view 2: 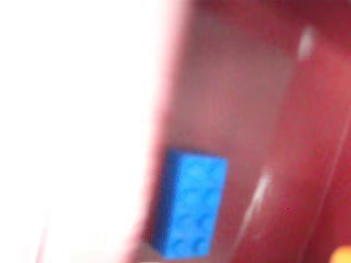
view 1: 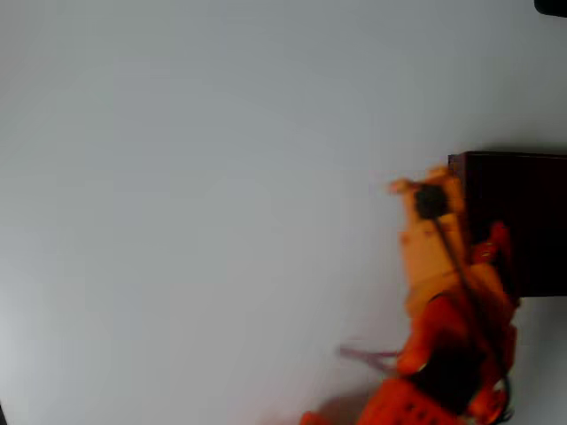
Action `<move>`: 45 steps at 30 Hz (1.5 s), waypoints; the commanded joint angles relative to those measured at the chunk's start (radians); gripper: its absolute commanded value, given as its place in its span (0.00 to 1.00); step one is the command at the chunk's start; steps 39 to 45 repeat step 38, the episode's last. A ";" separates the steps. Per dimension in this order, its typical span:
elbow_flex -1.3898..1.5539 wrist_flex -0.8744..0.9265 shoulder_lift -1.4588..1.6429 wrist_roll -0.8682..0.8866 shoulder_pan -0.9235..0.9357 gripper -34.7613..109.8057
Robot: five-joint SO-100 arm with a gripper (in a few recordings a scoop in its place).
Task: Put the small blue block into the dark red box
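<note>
The small blue block (view 2: 189,205) lies inside the dark red box (view 2: 241,93), close against its left wall in the wrist view, with nothing gripping it. In the overhead view the dark red box (view 1: 523,221) sits at the right edge, and my orange gripper (view 1: 421,184) hovers over its left wall. One jaw sticks out to the left over the table, so the gripper looks open. The arm hides the block in the overhead view. An orange finger (view 2: 343,255) peeks in at the bottom right corner of the wrist view.
The white table (view 1: 195,195) spreads wide to the left of the box. My orange arm (view 1: 452,354) reaches up from the bottom right corner. A dark object (view 1: 551,5) sits at the top right edge.
</note>
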 commanded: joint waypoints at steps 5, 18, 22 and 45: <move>0.091 0.258 0.614 -0.227 -0.376 0.37; 0.423 0.532 1.094 -0.330 -0.997 0.32; 0.449 0.607 1.094 -0.342 -1.049 0.27; 0.588 0.532 1.094 -0.479 -1.051 0.25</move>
